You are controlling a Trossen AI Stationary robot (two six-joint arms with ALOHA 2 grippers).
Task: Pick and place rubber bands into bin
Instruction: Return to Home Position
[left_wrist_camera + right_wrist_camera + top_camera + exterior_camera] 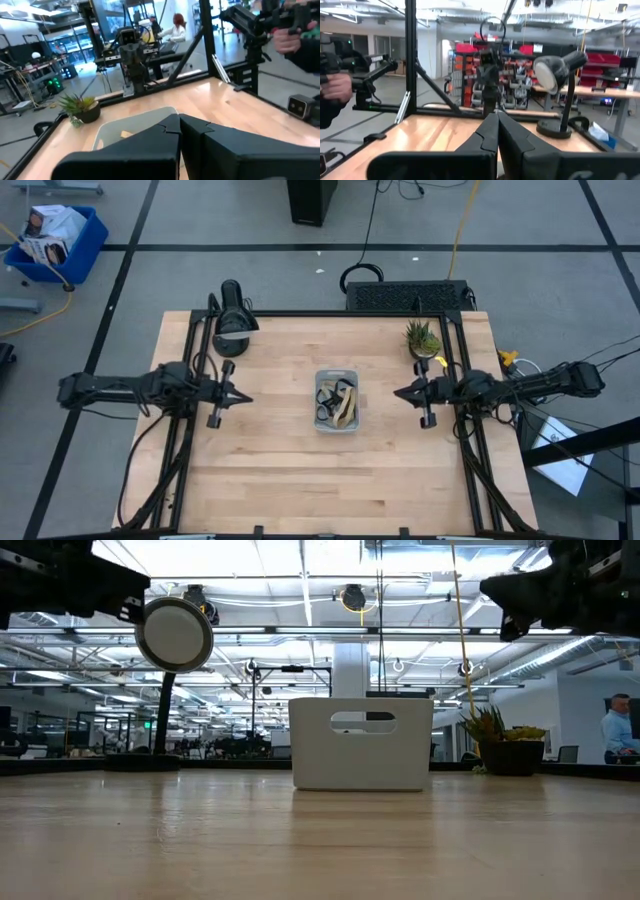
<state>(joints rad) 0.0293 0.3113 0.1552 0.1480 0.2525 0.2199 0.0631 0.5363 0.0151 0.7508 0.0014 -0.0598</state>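
The rubber bands [338,402] are lying in a loose tangle inside the bin [337,372], dark loops and tan ones overlapping. I am seeing none lying on the table [280,480] around the bin.

They are looking thin, light and floppy, so I am judging that any one of them would sag and stretch when lifted. Pinching a single strand where it is arching clear of the others would be the surest hold. The bin is looking light enough to slide if nudged.

The left gripper [243,397] is hovering well off to the bin's left, fingers pressed together and carrying nothing. The right gripper [399,392] is hovering on the bin's opposite side, fingers likewise meeting at a point, empty and touching neither bin nor bands.
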